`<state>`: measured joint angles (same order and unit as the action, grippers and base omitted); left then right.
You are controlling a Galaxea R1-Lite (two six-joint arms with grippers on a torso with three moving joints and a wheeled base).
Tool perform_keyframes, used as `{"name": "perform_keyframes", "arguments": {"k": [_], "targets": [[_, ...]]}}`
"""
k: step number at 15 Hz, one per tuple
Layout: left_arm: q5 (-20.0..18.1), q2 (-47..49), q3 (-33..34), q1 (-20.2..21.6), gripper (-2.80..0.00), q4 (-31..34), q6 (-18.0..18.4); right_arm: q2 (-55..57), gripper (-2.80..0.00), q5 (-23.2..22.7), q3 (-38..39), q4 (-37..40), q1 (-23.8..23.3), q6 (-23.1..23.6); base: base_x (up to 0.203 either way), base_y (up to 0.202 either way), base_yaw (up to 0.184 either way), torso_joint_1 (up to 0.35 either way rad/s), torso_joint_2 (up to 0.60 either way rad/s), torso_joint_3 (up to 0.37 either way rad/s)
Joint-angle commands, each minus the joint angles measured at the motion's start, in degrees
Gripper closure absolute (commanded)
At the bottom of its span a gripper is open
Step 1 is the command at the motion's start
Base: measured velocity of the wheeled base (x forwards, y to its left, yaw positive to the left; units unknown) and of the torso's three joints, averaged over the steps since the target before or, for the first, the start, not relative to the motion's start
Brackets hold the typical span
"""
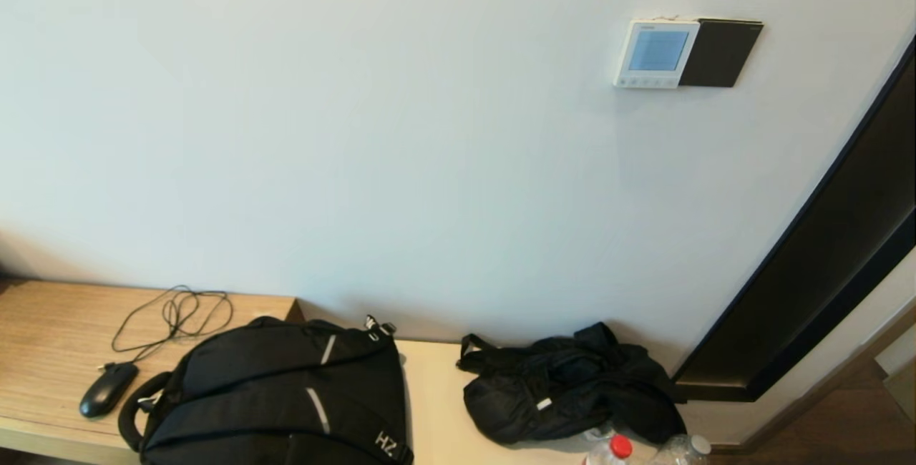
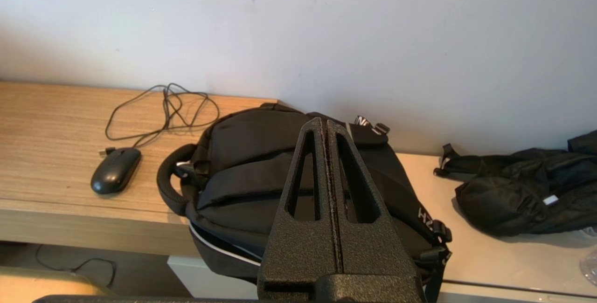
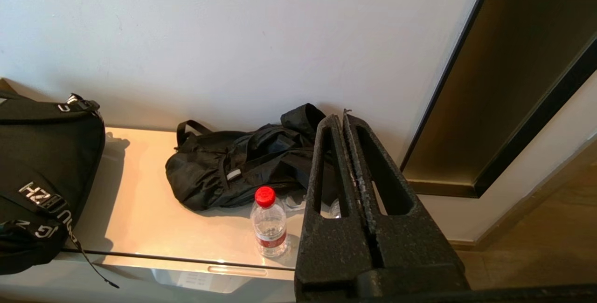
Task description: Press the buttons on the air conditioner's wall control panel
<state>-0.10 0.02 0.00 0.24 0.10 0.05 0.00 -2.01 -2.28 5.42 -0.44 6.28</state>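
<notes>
The white wall control panel (image 1: 656, 54) hangs high on the wall at the upper right of the head view, its screen lit pale blue. Its row of tiny pale buttons (image 1: 646, 81) runs along its lower edge. A dark square plate (image 1: 719, 54) adjoins it on the right. Neither gripper shows in the head view. My left gripper (image 2: 324, 123) is shut and empty, low over the black backpack (image 2: 261, 172). My right gripper (image 3: 340, 119) is shut and empty, low near the black bag (image 3: 238, 163) and far below the panel, which neither wrist view shows.
On the wooden bench (image 1: 50, 329) and the cream cabinet beside it lie a black mouse (image 1: 107, 388) with its cable, the backpack (image 1: 279, 393) and the crumpled black bag (image 1: 572, 386). A red-capped water bottle (image 3: 268, 221) stands near the front edge. A dark door frame (image 1: 823, 265) runs at the right.
</notes>
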Motion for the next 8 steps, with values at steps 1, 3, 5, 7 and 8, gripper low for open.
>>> {"name": "perform_keyframes", "arguments": {"k": [1,3,5,7,8], "targets": [[0.0,0.0,0.0,0.0,0.0,0.0,0.0,0.0,0.0,-0.2,0.0,0.0,0.0,0.0,0.0,0.0,0.0,0.0,0.0,0.0],[0.0,0.0,0.0,0.0,0.0,0.0,0.0,0.0,0.0,-0.3,-0.2,0.2,0.0,0.0,0.0,0.0,0.0,0.0,0.0,0.0],[0.0,0.0,0.0,0.0,0.0,0.0,0.0,-0.1,0.0,-0.3,-0.1,0.2,0.0,0.0,0.0,0.0,0.0,0.0,0.0,0.0],[0.0,0.0,0.0,0.0,0.0,0.0,0.0,-0.1,0.0,-0.3,-0.1,0.2,0.0,0.0,0.0,0.0,0.0,0.0,0.0,0.0],[0.0,0.0,0.0,0.0,0.0,0.0,0.0,-0.1,0.0,-0.2,-0.1,0.1,0.0,0.0,0.0,0.0,0.0,0.0,0.0,0.0]]}}
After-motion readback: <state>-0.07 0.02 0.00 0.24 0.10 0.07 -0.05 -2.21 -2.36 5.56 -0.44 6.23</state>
